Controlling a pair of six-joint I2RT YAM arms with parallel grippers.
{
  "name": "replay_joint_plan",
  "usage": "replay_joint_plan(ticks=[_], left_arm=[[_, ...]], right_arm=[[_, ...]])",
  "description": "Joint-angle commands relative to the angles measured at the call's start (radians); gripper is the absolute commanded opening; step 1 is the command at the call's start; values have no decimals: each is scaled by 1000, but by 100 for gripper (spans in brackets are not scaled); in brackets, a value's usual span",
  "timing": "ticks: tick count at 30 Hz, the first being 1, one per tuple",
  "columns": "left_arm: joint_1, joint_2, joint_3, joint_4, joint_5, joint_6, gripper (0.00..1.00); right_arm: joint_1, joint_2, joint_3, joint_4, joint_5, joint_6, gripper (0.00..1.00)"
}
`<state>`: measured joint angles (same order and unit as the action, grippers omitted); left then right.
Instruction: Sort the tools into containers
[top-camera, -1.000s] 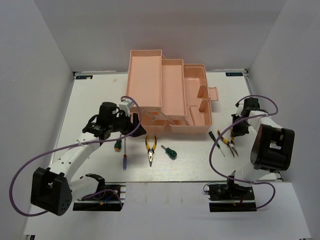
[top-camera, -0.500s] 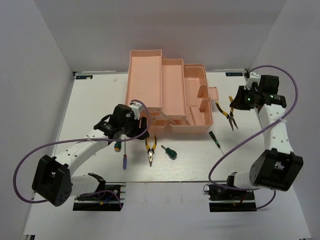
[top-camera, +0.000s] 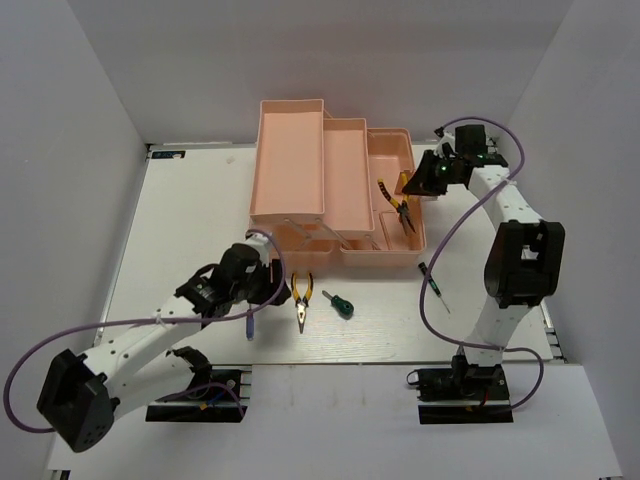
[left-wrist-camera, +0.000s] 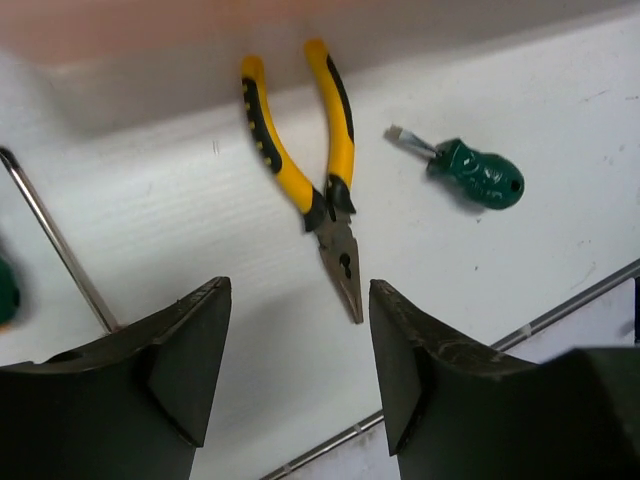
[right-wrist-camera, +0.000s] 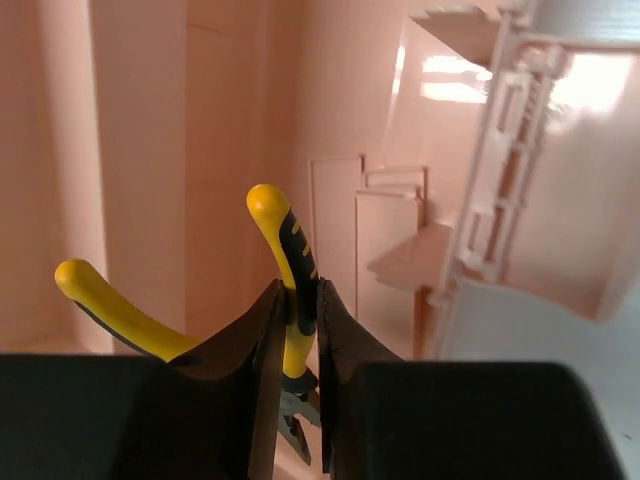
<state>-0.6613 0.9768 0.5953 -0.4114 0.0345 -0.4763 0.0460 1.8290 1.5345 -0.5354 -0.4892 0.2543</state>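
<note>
**Sorting station, left to right**

1. Left gripper (left-wrist-camera: 298, 300): the fingers are spread and hold nothing. Over the last second it has swung away from the toolbox's left front, toward the near table edge. It now hangs over the table pliers (left-wrist-camera: 318, 170), whose nose points into the gap between the fingers. I read this as the next pick, lined up but not begun.
2. Purple screwdriver (top-camera: 249, 324): it lies on the table (top-camera: 180, 200) just left of the table pliers. Its thin shaft runs close by my left finger, so a descent could nudge it.
3. Stubby green screwdriver (top-camera: 341, 303): it sits just right of the table pliers, clear of them.
4. Toolbox (top-camera: 290, 150): it stands open at far centre with its tiers fanned out.
5. Carried pliers (right-wrist-camera: 283, 235): a second ago they were low by the right table edge. Now they hang nose down over the toolbox's rightmost compartment, so I judge the release is due.
6. Right gripper (right-wrist-camera: 297, 300): the fingers are pressed on one yellow handle, and the other handle splays left. The compartment's dividers and hinge struts stand close by.
7. Dark screwdriver (top-camera: 432, 283): it lies alone near the toolbox's right front corner, unsorted.
</note>
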Motion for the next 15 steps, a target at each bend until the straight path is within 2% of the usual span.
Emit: replay_joint_plan(ticks=[1,5,8,11,15], left_arm=[[-35,-69,-63,31,-45,-113,67],[-87,-67,-104,75,-76,-124,67],[-125,-33,-104,123,-102,-124,67],[-168,2,-104,157,-155,-143,69],[-211,30,-104,178,-255,-188,70]], right_arm=[[46,12,101,37,24,73,7],[63,21,101,15,61,49,34],[66,9,79,17,72,40,45],[61,-25,58,21,84,27,51],[57,-89,4,31,118,-9,51]])
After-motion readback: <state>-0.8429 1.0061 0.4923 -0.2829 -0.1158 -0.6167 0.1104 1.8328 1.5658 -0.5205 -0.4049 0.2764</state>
